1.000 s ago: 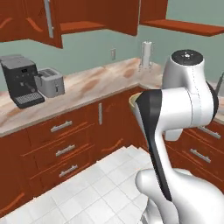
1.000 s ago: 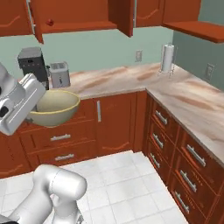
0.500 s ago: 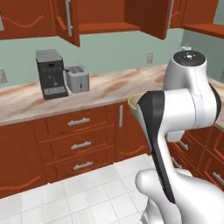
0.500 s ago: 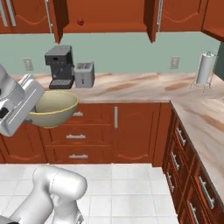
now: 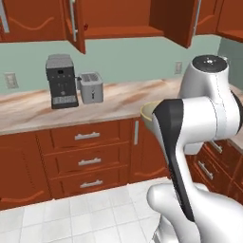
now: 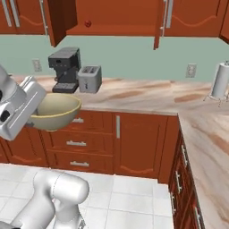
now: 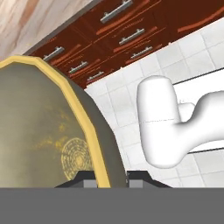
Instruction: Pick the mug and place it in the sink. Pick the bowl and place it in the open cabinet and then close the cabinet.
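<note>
The olive-gold bowl (image 6: 54,110) hangs in the air in front of the counter, level with the top drawers. My gripper (image 7: 110,178) is shut on its thin rim, one finger inside and one outside. The speckled inside of the bowl (image 7: 41,131) shows in the hand view, and a slice of its rim (image 5: 149,113) peeks out from behind my arm in the left base view. The cabinet (image 5: 118,19) stands open high on the wall above, both doors swung out and its shelf holding a small red thing; it appears again in the right base view (image 6: 117,17). The mug and the sink are out of view.
A black coffee machine (image 5: 61,80) and a silver toaster (image 5: 91,87) stand on the marble counter (image 5: 121,98) below the cabinet. A paper towel roll (image 6: 220,80) stands at the far right corner. Drawers (image 6: 77,143) line the base units, with white tiled floor (image 6: 134,197) in front.
The whole scene has slid to the right in both base views, so the base has moved. The bowl has stayed in the shut gripper, in the same place relative to the arm.
</note>
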Controlling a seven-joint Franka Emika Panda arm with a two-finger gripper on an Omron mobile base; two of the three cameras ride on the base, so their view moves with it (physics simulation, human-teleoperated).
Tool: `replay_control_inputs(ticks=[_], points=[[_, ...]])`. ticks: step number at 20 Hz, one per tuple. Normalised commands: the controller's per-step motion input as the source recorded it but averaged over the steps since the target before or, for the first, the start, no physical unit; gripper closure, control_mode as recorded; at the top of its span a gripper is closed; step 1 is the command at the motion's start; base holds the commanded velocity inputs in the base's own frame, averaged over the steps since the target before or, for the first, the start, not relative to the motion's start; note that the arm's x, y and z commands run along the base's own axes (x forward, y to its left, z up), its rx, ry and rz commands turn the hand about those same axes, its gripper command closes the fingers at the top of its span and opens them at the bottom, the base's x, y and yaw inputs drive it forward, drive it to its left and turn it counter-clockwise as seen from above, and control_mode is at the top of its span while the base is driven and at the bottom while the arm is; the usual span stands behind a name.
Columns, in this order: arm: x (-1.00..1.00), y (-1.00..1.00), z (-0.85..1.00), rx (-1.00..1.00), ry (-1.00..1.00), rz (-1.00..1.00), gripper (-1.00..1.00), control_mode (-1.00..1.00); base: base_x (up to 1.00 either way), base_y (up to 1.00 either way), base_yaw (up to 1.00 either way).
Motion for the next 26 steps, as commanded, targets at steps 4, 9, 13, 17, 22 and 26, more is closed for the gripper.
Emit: replay_control_inputs(ticks=[4, 9, 13, 17, 22, 26], points=[[0.0, 0.0, 0.0, 0.0, 0.0, 0.0, 1.0, 1.0, 0.92, -0.15, 0.13], [0.0, 0.0, 0.0, 0.0, 0.0, 0.0, 1.0, 1.0, 0.62, -0.64, 0.21], [0.0, 0.0, 0.0, 0.0, 0.0, 0.0, 1.0, 1.0, 0.46, -0.87, 0.31], [0.0, 0.0, 0.0, 0.0, 0.0, 0.0, 1.0, 1.0, 0.66, -0.29, 0.31], [0.0, 0.0, 0.0, 0.0, 0.0, 0.0, 1.0, 1.0, 0.74, 0.0, 0.11], [0.0, 0.0, 0.0, 0.0, 0.0, 0.0, 1.0, 1.0, 0.59, -0.48, 0.0]])
